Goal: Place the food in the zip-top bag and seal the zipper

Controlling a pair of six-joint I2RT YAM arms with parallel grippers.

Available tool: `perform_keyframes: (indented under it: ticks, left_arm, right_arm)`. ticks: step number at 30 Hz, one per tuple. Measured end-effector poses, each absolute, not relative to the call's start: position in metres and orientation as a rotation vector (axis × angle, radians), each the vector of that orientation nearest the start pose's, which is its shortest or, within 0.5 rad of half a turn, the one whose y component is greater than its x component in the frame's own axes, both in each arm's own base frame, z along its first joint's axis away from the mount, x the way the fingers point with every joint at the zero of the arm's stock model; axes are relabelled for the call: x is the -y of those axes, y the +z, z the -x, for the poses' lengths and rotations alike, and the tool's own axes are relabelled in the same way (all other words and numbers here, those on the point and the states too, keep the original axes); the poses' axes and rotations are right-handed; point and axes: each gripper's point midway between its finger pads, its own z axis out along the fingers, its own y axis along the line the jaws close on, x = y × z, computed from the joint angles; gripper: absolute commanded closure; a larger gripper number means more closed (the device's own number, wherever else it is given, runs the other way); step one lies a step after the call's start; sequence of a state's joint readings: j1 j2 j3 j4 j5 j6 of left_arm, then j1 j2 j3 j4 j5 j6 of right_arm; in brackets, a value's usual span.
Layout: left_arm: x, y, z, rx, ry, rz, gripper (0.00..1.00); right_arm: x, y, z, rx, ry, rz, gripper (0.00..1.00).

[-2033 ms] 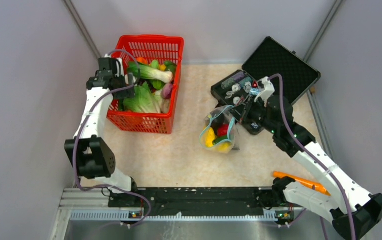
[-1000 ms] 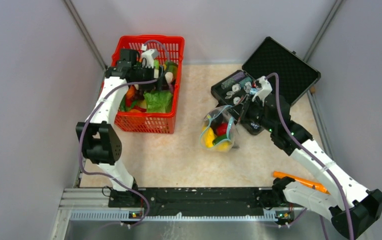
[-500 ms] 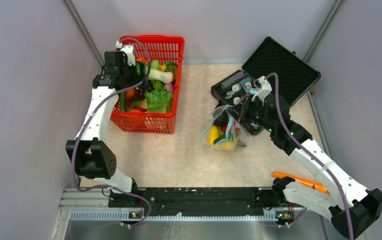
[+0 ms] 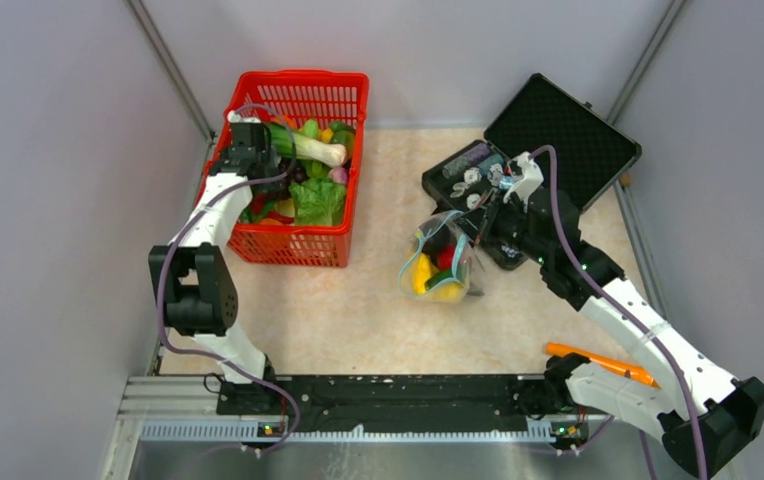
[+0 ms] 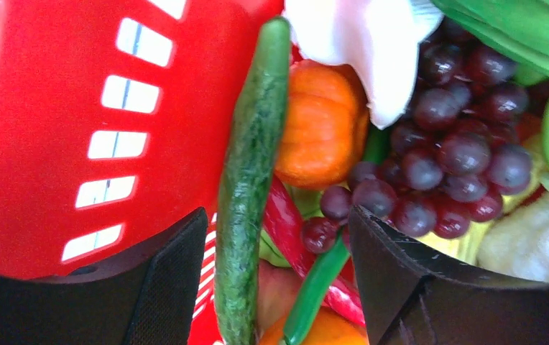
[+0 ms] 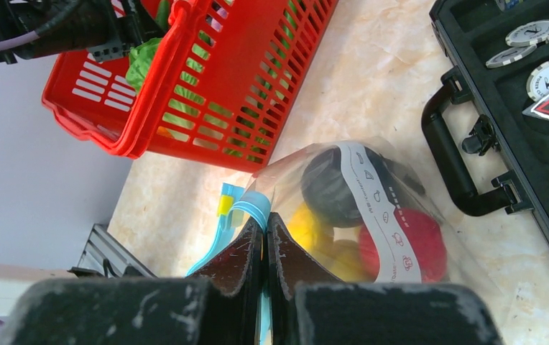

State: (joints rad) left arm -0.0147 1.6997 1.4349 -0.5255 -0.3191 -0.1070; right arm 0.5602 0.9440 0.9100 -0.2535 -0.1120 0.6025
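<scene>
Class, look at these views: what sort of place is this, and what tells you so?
Probably a robot lab test cell, not a kitchen: a left arm and right arm bolted to a rail at the table edge, plain grey walls closing it in, and toy food in a red basket.

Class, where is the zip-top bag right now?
Top view: the zip-top bag stands right of centre, between the red basket and the black case, its zipper pinched by the right tool.
</scene>
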Motion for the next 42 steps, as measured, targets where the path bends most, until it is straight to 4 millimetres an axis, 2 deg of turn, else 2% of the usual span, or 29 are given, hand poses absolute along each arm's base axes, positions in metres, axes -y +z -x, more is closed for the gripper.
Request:
perform_keyframes:
  ticks: [4, 10, 13, 16, 17, 21, 25, 33, 36, 42]
  left_arm:
    - [-0.056, 0.159, -0.447, -2.303, 0.394, 0.303, 0.32]
    - [-0.064, 0.135, -0.446, -2.332, 0.466, 0.349, 0.52]
    - [-0.067, 0.122, -0.445, -2.358, 0.492, 0.354, 0.77]
    - [-0.071, 0.120, -0.445, -2.361, 0.513, 0.336, 0.94]
    - [-0.071, 0.121, -0.445, -2.361, 0.511, 0.333, 0.97]
    - [-0.069, 0.125, -0.445, -2.360, 0.489, 0.323, 0.97]
    - [-0.067, 0.145, -0.439, -2.327, 0.449, 0.329, 1.00]
    - [-0.050, 0.228, -0.423, -2.134, 0.284, 0.328, 1.00]
    - [-0.044, 0.243, -0.417, -2.099, 0.238, 0.312, 1.00]
    - [-0.031, 0.260, -0.405, -2.038, 0.138, 0.285, 0.98]
  right_arm:
    - [-0.216, 0.276, -0.263, -1.957, 0.894, 0.041, 1.00]
    - [-0.216, 0.277, -0.263, -1.956, 0.895, 0.041, 1.00]
    - [-0.216, 0.277, -0.263, -1.956, 0.895, 0.041, 1.00]
    - [-0.216, 0.277, -0.263, -1.957, 0.895, 0.041, 1.00]
    - [-0.216, 0.277, -0.263, -1.957, 0.896, 0.041, 1.00]
    - [-0.216, 0.277, -0.263, -1.957, 0.896, 0.042, 1.00]
    - [-0.216, 0.277, -0.263, -1.957, 0.896, 0.041, 1.00]
    - [-0.217, 0.277, -0.263, -1.954, 0.900, 0.039, 1.00]
    - [-0.217, 0.278, -0.264, -1.951, 0.902, 0.039, 1.00]
    - [-0.218, 0.278, -0.264, -1.946, 0.911, 0.033, 1.00]
